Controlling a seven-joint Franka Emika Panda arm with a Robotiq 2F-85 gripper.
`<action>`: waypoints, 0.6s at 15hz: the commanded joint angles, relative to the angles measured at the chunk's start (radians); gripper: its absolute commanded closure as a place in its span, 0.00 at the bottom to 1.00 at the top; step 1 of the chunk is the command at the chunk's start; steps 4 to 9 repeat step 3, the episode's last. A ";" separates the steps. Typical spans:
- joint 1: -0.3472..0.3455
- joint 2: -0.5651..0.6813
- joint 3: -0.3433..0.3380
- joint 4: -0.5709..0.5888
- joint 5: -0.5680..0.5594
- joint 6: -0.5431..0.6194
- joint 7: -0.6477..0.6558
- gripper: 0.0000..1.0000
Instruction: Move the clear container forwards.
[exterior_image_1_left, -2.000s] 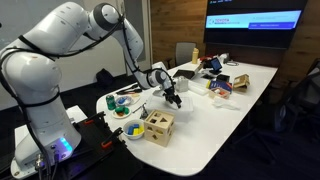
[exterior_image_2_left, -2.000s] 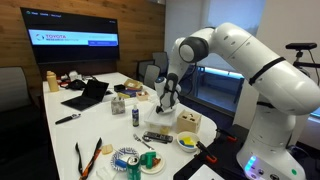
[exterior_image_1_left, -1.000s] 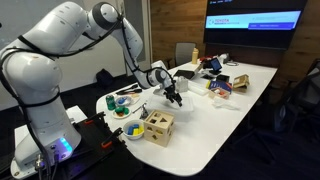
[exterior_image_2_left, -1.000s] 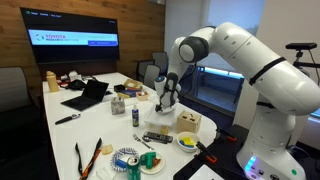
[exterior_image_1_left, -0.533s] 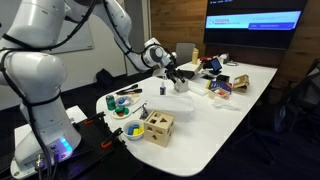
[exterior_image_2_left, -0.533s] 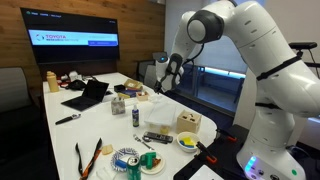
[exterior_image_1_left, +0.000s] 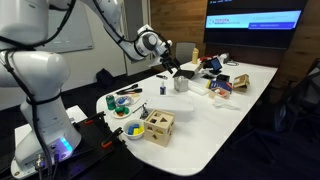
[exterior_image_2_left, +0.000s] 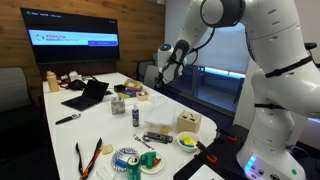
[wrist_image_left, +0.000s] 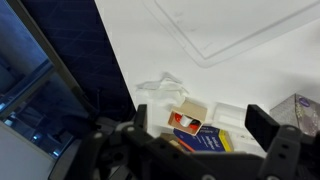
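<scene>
Container (wrist_image_left: 232, 26) looks light, thin, slippery plastic; best pinched on one rim wall. End effector (wrist_image_left: 201, 122) hangs open, empty.

Clear smooth plastic container (wrist_image_left: 243, 26), glossy white table (wrist_image_left: 128, 42)

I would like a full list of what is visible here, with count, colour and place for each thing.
table: one, white, under everything
clear container: one, transparent, mid-table near the gripper
wooden box: one, tan, near table end
bowl: one, white, beside the wooden box
bottle: one, white cap, mid-table
laptop: one, black, near the screen
screen: one, lit, on the wall
arm: one, white, raised
gripper: one, black, open, above the table
</scene>
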 joint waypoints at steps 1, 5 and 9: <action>0.009 -0.010 0.015 -0.022 0.005 -0.048 -0.018 0.00; -0.005 0.003 0.022 -0.014 0.001 -0.026 -0.003 0.00; -0.005 0.003 0.022 -0.014 0.001 -0.026 -0.003 0.00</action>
